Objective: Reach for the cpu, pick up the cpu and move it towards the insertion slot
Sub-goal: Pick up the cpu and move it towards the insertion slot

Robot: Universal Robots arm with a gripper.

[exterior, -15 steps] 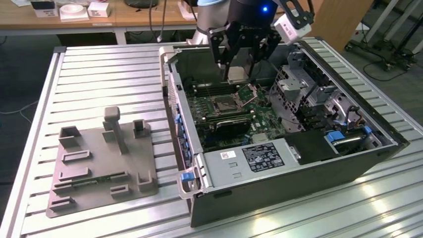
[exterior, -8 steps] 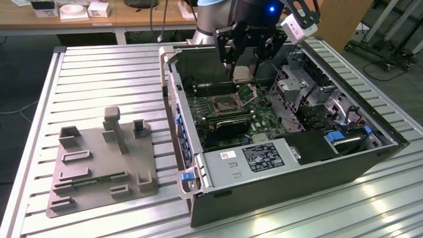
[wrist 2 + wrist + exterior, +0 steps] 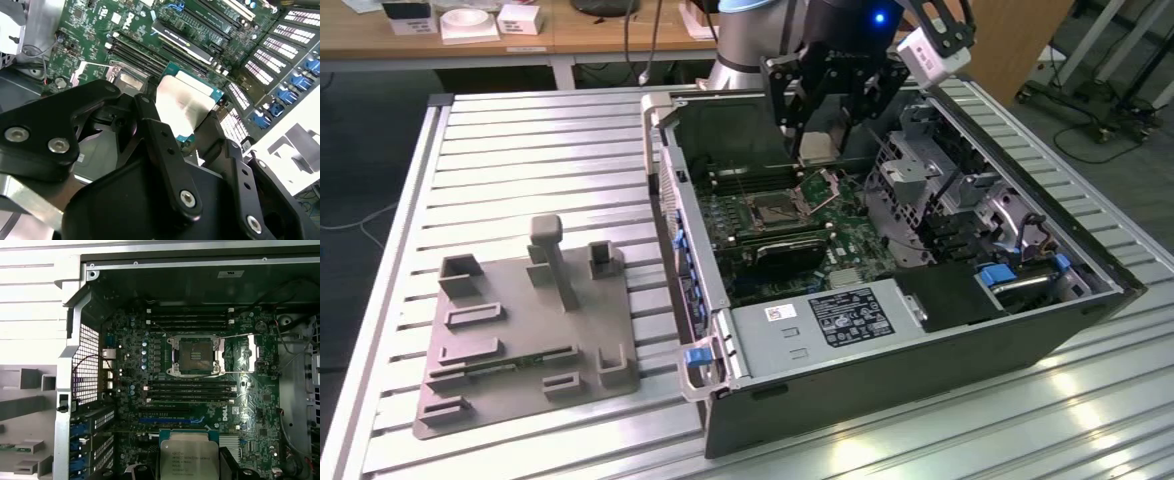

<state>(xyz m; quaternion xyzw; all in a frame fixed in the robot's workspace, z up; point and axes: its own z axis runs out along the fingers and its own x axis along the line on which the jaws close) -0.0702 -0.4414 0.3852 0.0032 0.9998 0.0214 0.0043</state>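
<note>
Matt silvery metal cpu (image 3: pixel 189 458), shiny metal-framed insertion slot (image 3: pixel 195 356), matt grey plastic tray (image 3: pixel 520 320)

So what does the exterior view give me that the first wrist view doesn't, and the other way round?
Exterior view: the arm reaching over the open case, its end effector shut on the cpu, plus the labelled power supply. First wrist view: a straight-on look into the insertion slot, with long memory slots on two sides of it. Both: the cpu, the insertion slot, the green board and the grey tray.
</note>
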